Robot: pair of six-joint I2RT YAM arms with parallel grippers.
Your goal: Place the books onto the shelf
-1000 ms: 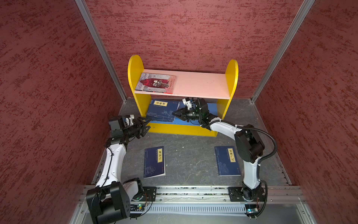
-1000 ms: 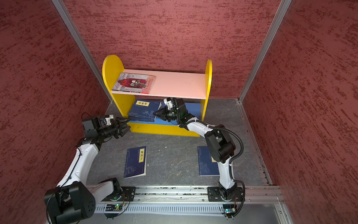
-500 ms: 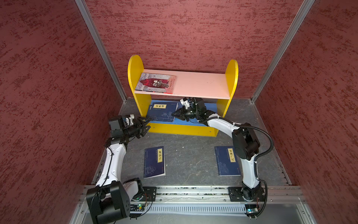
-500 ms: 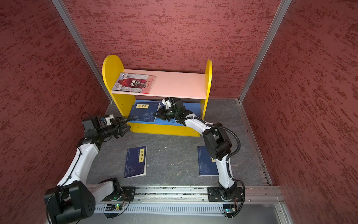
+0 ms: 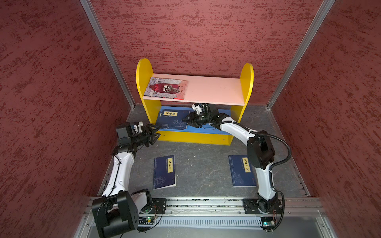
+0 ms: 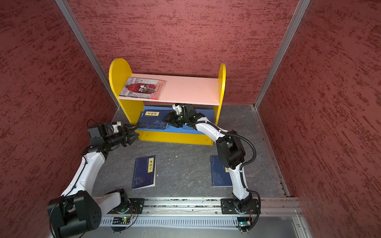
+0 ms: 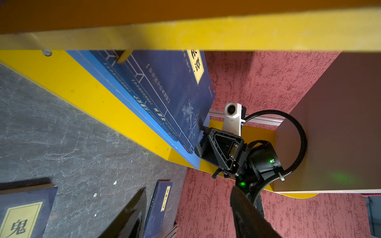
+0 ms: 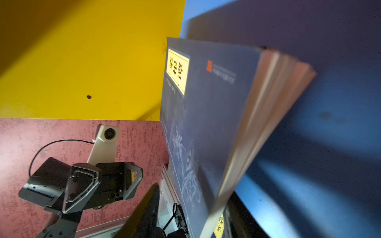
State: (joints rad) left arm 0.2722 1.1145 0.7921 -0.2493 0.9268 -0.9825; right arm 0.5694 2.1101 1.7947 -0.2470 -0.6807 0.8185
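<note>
Two navy books [image 5: 173, 121] lie stacked flat on the blue board [image 5: 208, 130] of the shelf [image 5: 246, 82], at its left end near the yellow side panel. The top book [image 6: 153, 119] carries a yellow label. In the right wrist view it is blurred, its page edge faces the camera, and a second yellow label shows beneath it. The red book [image 5: 166, 89] lies flat on the pink board [image 5: 214, 90], also at the left end.

Two more navy books lie flat on the desk [image 5: 202, 162] in front of the shelf, well apart from each other. The left desk book [image 5: 164, 172] sits left of the middle. The right desk book [image 5: 241, 173] is partly hidden behind the right arm.

The right claw [image 5: 186, 119] reaches in under the pink board to the right edge of the stack. Its jaws stand parted around the top book's corner. One finger [image 8: 144, 210] is off the cover with a gap showing, and the other is mostly hidden behind the pages. I cannot tell whether that hidden finger touches the book.

The left claw [image 5: 157, 131] hovers above the desk just off the shelf's front left corner, pointing at the stack's near corner. Its fingers [image 7: 132, 214] are wide apart with nothing between them.
</note>
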